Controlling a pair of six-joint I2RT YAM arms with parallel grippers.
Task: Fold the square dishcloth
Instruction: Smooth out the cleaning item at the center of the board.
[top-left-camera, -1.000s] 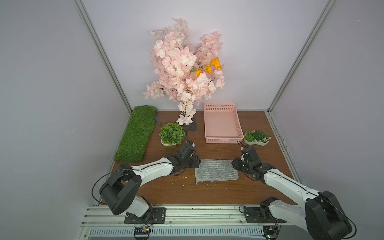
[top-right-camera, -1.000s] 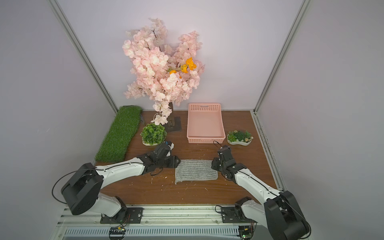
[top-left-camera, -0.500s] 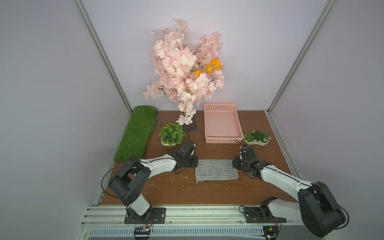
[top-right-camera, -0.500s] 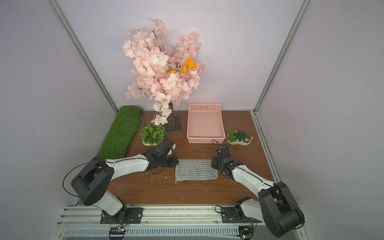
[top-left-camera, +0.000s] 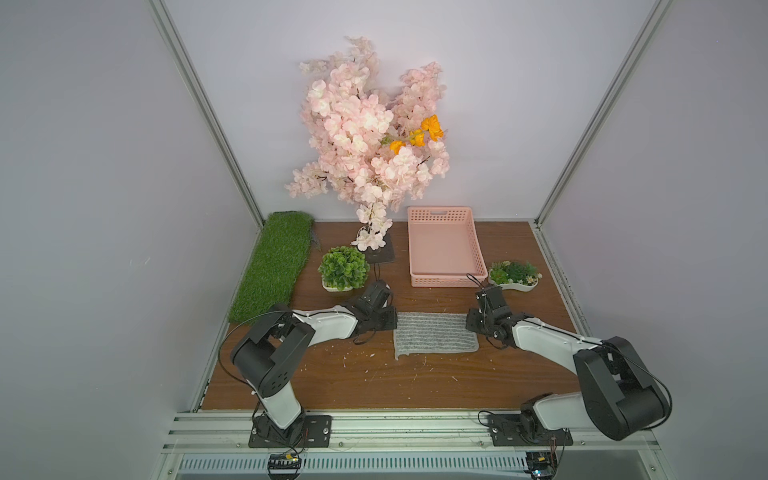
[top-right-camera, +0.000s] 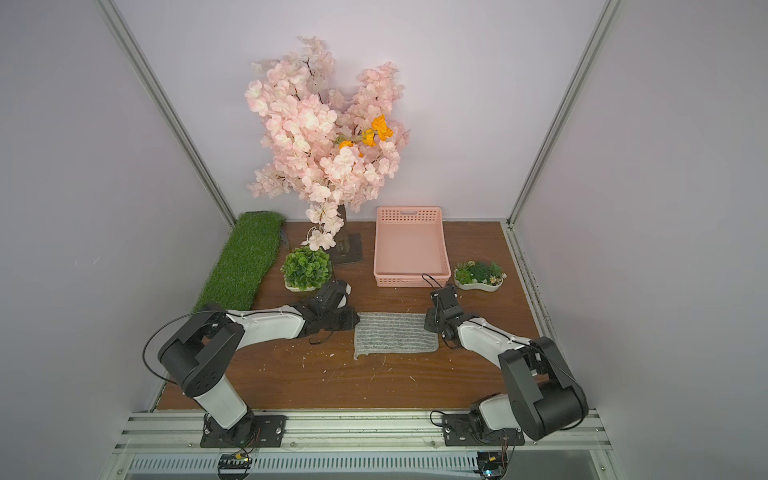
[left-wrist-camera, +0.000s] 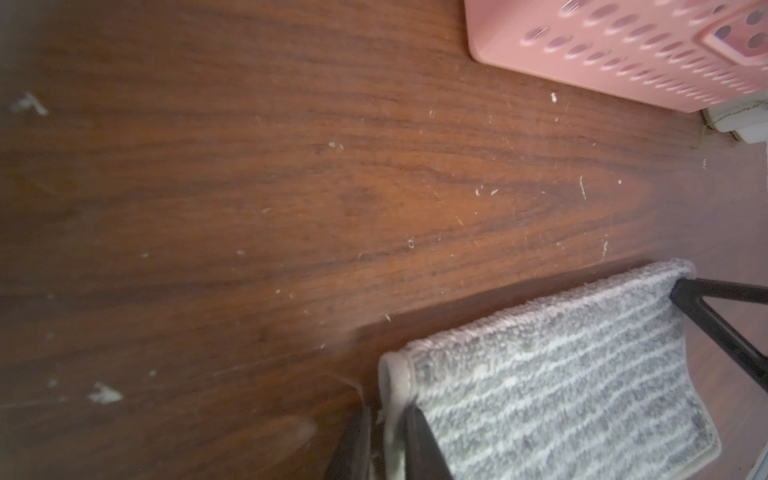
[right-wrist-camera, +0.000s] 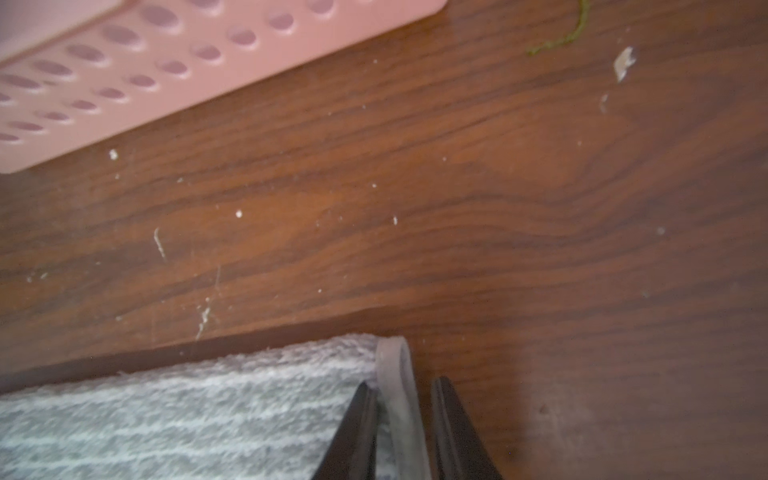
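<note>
The soft grey square dishcloth with thin whitish stripes (top-left-camera: 434, 338) lies in the middle of the brown wood-grain tabletop (top-left-camera: 374, 382), between the two arms and on the near side of the pink basket. It lies as an oblong. Its long axis runs from the robot's left to its right, and the stripes run the same way. The short ends carry plain grey edging, while the far long edge shows pile only. The near left corner is slightly rumpled. The left gripper (left-wrist-camera: 386, 415) is at the cloth's far left corner, its black fingers pressed narrowly on the edging. The right gripper (right-wrist-camera: 403, 386) stands slightly open around the edging at the far right corner. A dark shadow runs under the far edge in both wrist views. Small white crumbs are scattered over the wood. Pale lilac-grey walls with metal corner posts enclose the table on three sides. There is one cloth, two arms, and one perforated pink plastic basket (top-left-camera: 449, 280). There is also one artificial tree of pink blossom with a few orange flowers (top-left-camera: 365, 137) and one round green plant in a white pot (top-left-camera: 344, 268). One small white dish of greenery (top-left-camera: 514, 274) and one strip of artificial grass (top-left-camera: 274, 266) complete the count.
</note>
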